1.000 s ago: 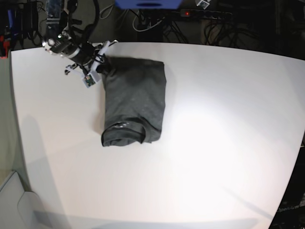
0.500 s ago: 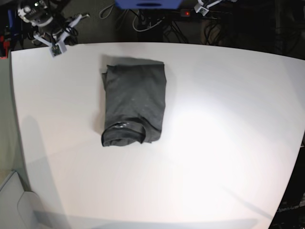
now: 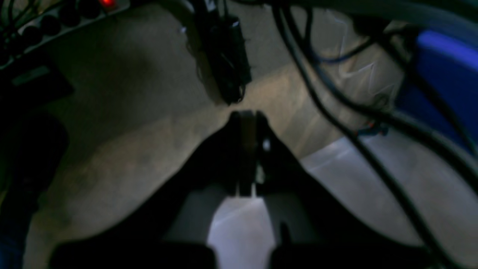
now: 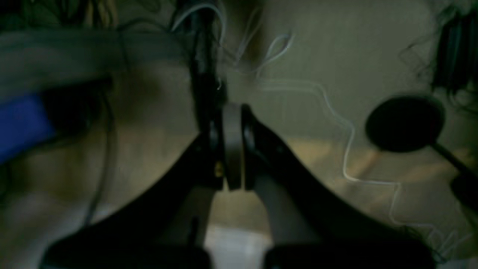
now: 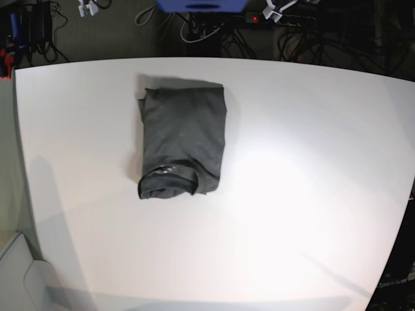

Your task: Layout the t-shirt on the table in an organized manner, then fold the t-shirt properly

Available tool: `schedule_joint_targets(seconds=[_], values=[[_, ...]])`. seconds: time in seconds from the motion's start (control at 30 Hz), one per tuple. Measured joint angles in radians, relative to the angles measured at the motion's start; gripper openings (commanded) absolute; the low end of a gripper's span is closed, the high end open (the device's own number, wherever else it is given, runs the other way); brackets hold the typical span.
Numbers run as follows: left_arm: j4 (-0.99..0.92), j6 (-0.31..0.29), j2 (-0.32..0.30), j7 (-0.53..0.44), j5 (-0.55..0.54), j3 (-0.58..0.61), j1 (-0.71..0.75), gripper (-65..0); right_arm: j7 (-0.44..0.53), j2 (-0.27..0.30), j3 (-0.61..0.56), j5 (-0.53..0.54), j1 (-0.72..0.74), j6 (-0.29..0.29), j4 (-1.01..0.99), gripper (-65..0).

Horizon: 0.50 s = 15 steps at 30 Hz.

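The t-shirt [image 5: 183,139] lies folded into a narrow dark grey rectangle on the left-centre of the white table [image 5: 305,194], with its collar end rolled toward the near side. Nothing touches it. Both arms are pulled back past the table's far edge. Only small white bits of them show at the top of the base view. In the left wrist view my left gripper [image 3: 246,116] is shut with nothing in it, hanging over the dim floor. My right gripper [image 4: 231,109] is likewise shut and empty above the floor.
Cables [image 5: 207,29] and a power strip with a red light [image 5: 254,18] lie on the dark floor behind the table. A blue object [image 5: 201,5] sits at the top edge. A round black base [image 4: 405,123] shows in the right wrist view.
The arm on the base view's left has let go of the shirt's far left corner and drawn back off the table, almost out of view. The shirt has stayed put.
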Motion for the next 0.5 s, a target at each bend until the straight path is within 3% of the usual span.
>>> schedule_joint_targets(seconds=[0.13, 0.3, 0.37, 0.5], values=[[-0.152, 0.164, -0.013, -0.189, -0.004, 0.013, -0.04, -64.8, 0.193, 0.055, -0.005, -0.055, 0.171, -0.002, -0.439, -65.0], [-0.334, 0.251, -0.019, -0.266, -0.004, 0.127, -0.103, -64.7, 0.506, 0.104, -0.005, -0.156, 0.322, -0.006, -0.842, -65.0], [-0.367, 0.292, -0.005, -0.267, -0.006, 0.123, -0.128, -64.7, 0.548, 0.1, -0.006, -0.194, 0.352, -0.084, -0.892, -65.0], [-0.412, 0.501, 0.005, -0.275, -0.01, 0.117, -0.199, -64.6, 0.558, 0.097, -0.004, -0.217, 0.388, -0.414, -0.892, -65.0]])
